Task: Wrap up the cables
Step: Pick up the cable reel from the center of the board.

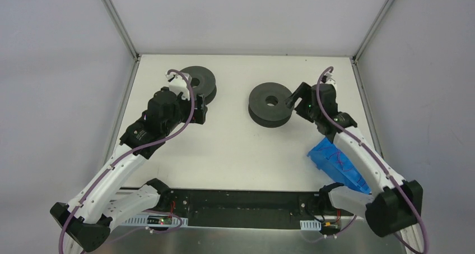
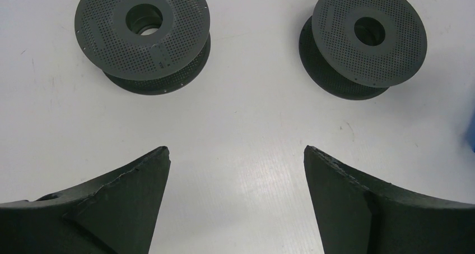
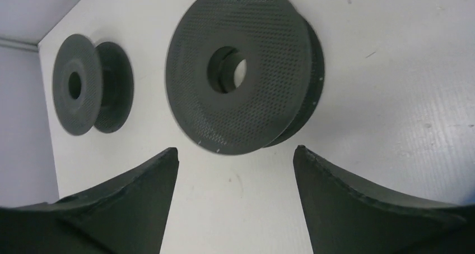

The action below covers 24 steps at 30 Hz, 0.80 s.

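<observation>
On the left side of the table, the left gripper is hanging wide open and empty, facing the left spool. Toward the right, the right gripper is gaping, equally empty, just beside the right spool. By my reading the wrapping is not yet starting, and the next move is calling for finding and pinching a cable end. The cables are showing as thin purple-red lines. They are lying in the blue item, which the right arm is partly covering.
</observation>
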Tool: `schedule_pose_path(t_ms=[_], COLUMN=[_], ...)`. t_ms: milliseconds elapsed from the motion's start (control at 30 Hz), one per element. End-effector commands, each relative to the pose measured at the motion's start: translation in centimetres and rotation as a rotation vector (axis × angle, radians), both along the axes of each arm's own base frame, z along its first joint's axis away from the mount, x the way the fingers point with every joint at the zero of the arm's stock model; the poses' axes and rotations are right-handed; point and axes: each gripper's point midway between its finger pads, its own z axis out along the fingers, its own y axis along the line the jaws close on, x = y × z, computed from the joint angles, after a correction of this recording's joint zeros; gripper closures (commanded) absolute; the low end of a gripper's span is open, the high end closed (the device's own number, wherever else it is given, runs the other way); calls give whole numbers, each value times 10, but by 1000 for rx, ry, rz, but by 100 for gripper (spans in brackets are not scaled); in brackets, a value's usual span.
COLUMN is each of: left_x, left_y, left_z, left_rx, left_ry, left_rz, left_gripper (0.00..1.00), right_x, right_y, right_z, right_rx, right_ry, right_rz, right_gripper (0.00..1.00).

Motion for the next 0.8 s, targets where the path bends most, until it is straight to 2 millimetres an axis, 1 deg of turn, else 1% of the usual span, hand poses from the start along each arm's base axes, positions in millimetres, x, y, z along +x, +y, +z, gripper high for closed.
schedule_pose_path(t_ms=[0, 67, 167, 233, 267, 333, 533, 633, 700, 767], left_x=[1, 0, 0, 0, -1, -1, -2, -2, -3, -3], left_y=[1, 2, 2, 2, 1, 1, -1, -4, -5, -6], left_z=[21, 21, 21, 22, 23, 23, 23, 23, 22, 22], left_rx=[-36, -34, -32, -33, -36, -38, -39, -40, -39, -34], left_ry=[-60, -64, -66, -67, -68, -69, -68, -66, -69, -75], left_rz=[12, 10, 7, 6, 3, -2, -14, -29, -42, -50], left_gripper=[12, 12, 12, 12, 12, 12, 12, 14, 15, 16], right_x=[38, 54, 77, 94, 98, 108, 123, 127, 128, 128], right_y=[2, -8, -24, -26, -23, -24, -18, -13, -10, -8], right_z=[-1, -17, -40, -50, -55, -65, -82, -91, -95, -96], right_rx=[209, 271, 347, 418, 456, 507, 579, 624, 658, 667], right_ry=[52, 106, 170, 182, 195, 215, 233, 255, 260, 259], right_rz=[117, 104, 72, 91, 117, 134, 173, 185, 190, 197], right_gripper=[27, 34, 36, 36, 36, 36, 38, 39, 42, 48])
